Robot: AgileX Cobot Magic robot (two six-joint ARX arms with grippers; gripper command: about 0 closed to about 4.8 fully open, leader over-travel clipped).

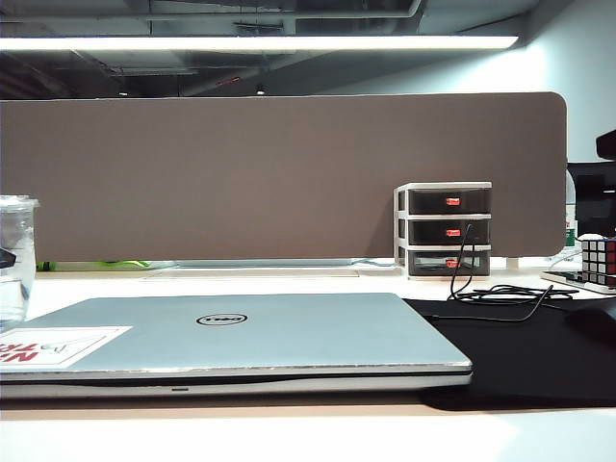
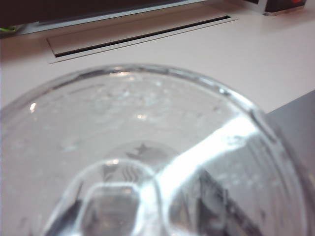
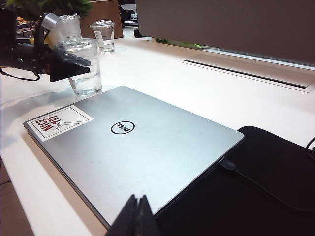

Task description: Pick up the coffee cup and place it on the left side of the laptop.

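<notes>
- The right gripper (image 3: 138, 216) shows in the right wrist view as two dark fingers pressed together, in front of the near right corner of the laptop.
- The closed silver laptop (image 1: 241, 332) lies flat on the white table (image 1: 289, 433), with a black round logo (image 1: 221, 319) in the middle of the lid and a white sticker (image 1: 53, 345) with red letters on its left corner.
- A black mat (image 1: 520, 356) lies just right of the laptop, partly under it.
- The coffee cup (image 3: 83, 66) stands upright on the table just beside the left edge of the laptop.
- The left gripper (image 3: 66, 66) is at the cup, its dark fingers on each side of the cup wall; I cannot tell if they press it or are a little apart.
- Far behind, a small drawer unit (image 1: 445, 229) stands against the brown partition (image 1: 279, 173).
</notes>
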